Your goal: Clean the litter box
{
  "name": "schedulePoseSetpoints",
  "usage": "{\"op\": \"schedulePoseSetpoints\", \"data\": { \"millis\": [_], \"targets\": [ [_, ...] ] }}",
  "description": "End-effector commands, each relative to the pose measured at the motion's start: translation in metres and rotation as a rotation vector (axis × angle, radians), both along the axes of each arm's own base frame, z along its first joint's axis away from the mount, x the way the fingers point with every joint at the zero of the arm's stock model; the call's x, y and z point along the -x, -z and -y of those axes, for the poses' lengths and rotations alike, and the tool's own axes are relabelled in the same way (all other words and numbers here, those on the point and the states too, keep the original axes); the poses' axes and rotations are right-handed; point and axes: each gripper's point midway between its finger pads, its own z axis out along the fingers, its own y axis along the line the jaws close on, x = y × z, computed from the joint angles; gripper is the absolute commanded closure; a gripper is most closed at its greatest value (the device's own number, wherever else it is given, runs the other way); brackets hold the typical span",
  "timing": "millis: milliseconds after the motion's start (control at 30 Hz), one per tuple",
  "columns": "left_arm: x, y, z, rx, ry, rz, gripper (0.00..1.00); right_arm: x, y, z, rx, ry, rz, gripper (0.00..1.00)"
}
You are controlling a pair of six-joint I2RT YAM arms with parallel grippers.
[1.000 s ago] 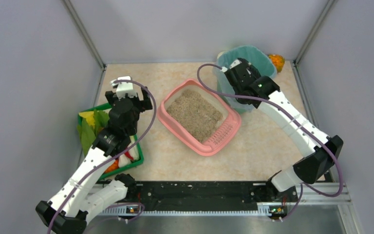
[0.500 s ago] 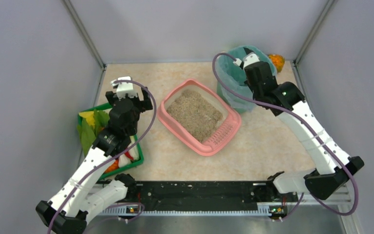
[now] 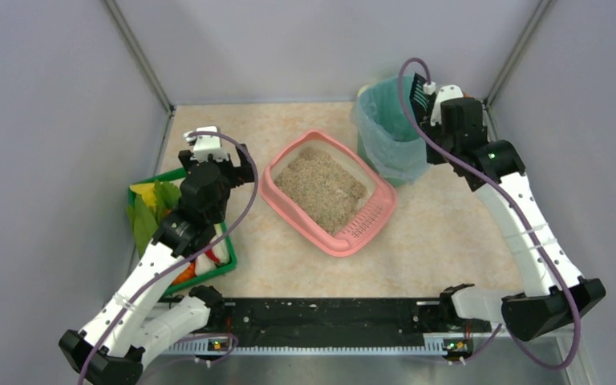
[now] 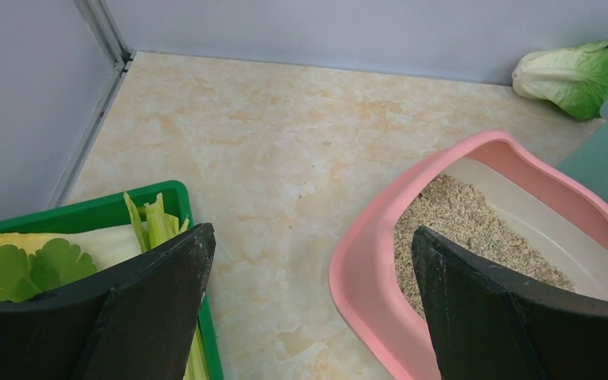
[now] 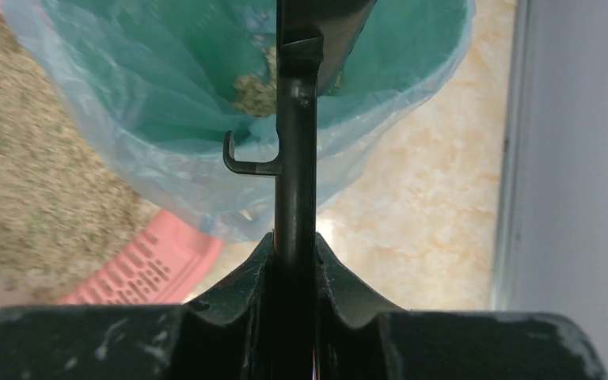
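Note:
The pink litter box (image 3: 361,227) sits mid-table with beige litter inside and its slotted ledge at the near right. It also shows in the left wrist view (image 4: 364,261) and the right wrist view (image 5: 146,265). My right gripper (image 3: 443,103) (image 5: 295,241) is shut on the black scoop handle (image 5: 295,158) and holds the scoop (image 3: 419,95) over the teal-lined bin (image 3: 389,140) (image 5: 166,119). A clump of litter (image 5: 255,93) lies in the bin. My left gripper (image 3: 215,160) (image 4: 313,237) is open and empty, above the floor between the green tray and the litter box.
A green tray (image 3: 168,178) (image 4: 87,207) of leafy and colourful items stands at the left, under my left arm. A cabbage (image 4: 574,73) lies by the back wall. Grey walls close in the back, left and right sides.
My right arm has turned the scoop in place at the bin's rim. My left arm has not moved.

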Motion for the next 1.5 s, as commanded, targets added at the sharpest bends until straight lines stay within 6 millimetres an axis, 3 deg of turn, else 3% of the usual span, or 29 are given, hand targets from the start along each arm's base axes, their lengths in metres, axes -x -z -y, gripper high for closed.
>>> {"op": "schedulePoseSetpoints", "data": {
  "millis": [0,100,200,267,500,600,1000,1133,1367,1467],
  "targets": [
    [-0.001,-0.018,0.007,0.059,0.031,0.036,0.01,-0.003,-0.046,-0.020,-0.262,-0.032,0.175,1.00],
    [-0.002,-0.018,0.009,0.064,0.035,0.035,0.01,-0.004,-0.041,-0.021,-0.281,-0.026,0.184,1.00],
    [-0.003,-0.019,0.009,0.063,0.032,0.036,0.01,-0.001,-0.001,-0.032,-0.253,-0.089,0.028,1.00],
    [-0.003,-0.020,0.009,0.062,0.031,0.036,0.01,0.000,0.020,-0.029,-0.219,-0.063,-0.073,1.00],
    [-0.003,-0.018,0.006,0.054,0.016,0.029,0.01,-0.006,0.022,-0.023,-0.186,-0.043,-0.063,1.00],
    [-0.003,-0.019,0.006,0.058,0.019,0.029,0.01,-0.006,0.010,-0.026,-0.204,-0.056,-0.036,1.00],
    [-0.006,-0.026,0.022,0.091,0.086,0.032,0.01,-0.006,-0.066,-0.044,-0.368,-0.109,0.178,1.00],
    [-0.007,-0.029,0.033,0.113,0.136,0.038,0.01,0.001,-0.083,-0.062,-0.456,-0.186,0.187,1.00],
    [-0.005,-0.034,0.061,0.177,0.275,0.055,0.01,0.021,-0.093,-0.106,-0.649,-0.388,0.127,1.00],
    [-0.005,-0.038,0.071,0.175,0.330,0.062,0.01,0.033,-0.085,-0.124,-0.716,-0.477,0.062,1.00]
  ]
}}
